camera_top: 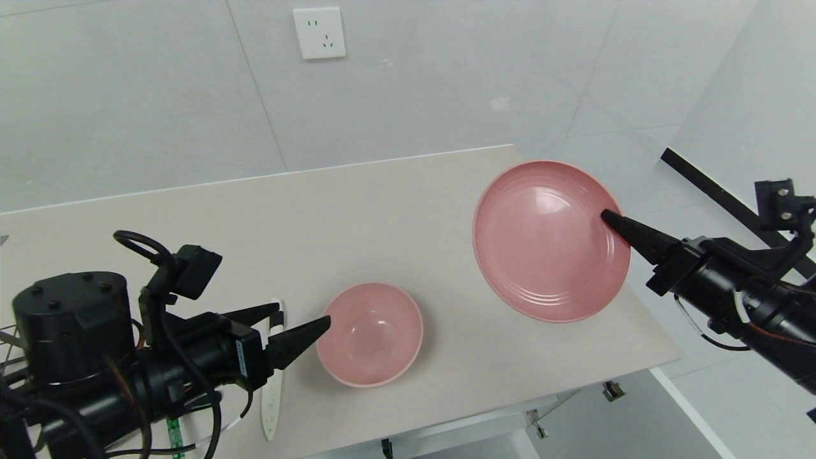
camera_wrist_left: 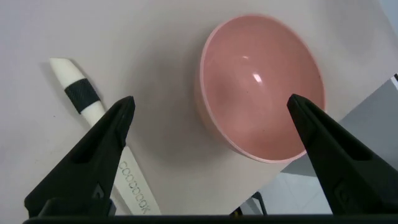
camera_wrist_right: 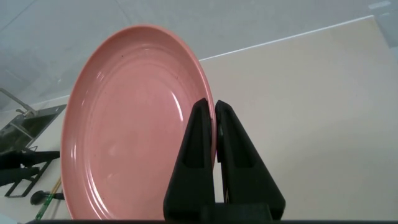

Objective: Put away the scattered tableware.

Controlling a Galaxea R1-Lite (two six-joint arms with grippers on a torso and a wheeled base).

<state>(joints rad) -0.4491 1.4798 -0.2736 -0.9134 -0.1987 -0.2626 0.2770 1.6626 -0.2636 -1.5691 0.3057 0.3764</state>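
Nearest the robot, on the matte beige table (camera_top: 319, 223), lies one long white utensil (camera_top: 273, 395) (camera_wrist_left: 78, 90). It is slim and flat with a rounded end, and a black band wraps it partway along. The left gripper (camera_top: 304, 312) (camera_wrist_left: 210, 99) hovers above it with its two black tapered fingers spread wide and nothing between them. One fingertip is over the utensil and the other is at the rim of the single pink bowl (camera_top: 370, 335) (camera_wrist_left: 261, 87). The bowl sits upright near the table's front edge, just beside the utensil. It is round, deep and smooth, with a soft sheen and a thin paler lip. Farther off to the right is one pink plate (camera_top: 542, 242) (camera_wrist_right: 137, 124), wide and shallow with concentric ridges stepping up to its rim. It is tilted over the table's far right corner. The right gripper (camera_top: 605, 215) (camera_wrist_right: 211, 102) has its fingers pinched together on the plate's rim. On the grey tiled wall beyond, one white socket (camera_top: 319, 32) is mounted.
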